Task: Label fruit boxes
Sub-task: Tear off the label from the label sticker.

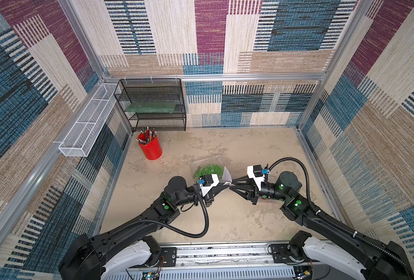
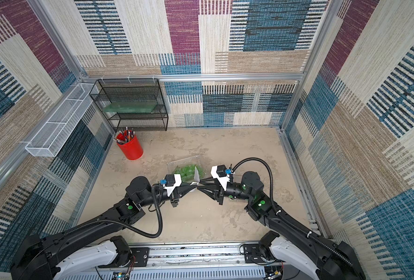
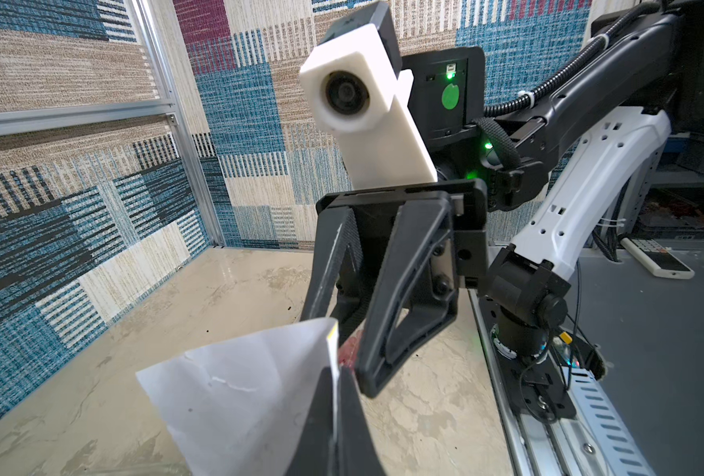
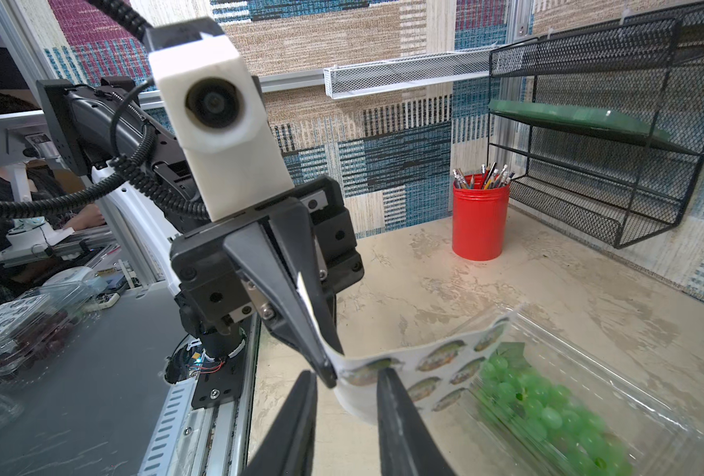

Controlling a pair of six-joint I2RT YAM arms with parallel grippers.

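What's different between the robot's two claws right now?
The left gripper is shut, while the right gripper has its jaws apart. The left gripper pinches the white sticker sheet and holds it up; the right gripper holds nothing and only straddles that sheet's edge. Both are black two-fingered claws, pointing tip to tip near the box of green grapes.

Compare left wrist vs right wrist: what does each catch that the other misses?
Left wrist only: the blank back of the sticker sheet. Right wrist only: its printed face, the green grape box, red pencil cup, black mesh rack. Both: the sheet, the left gripper shut on it, the right gripper with jaws open at its edge, the table.
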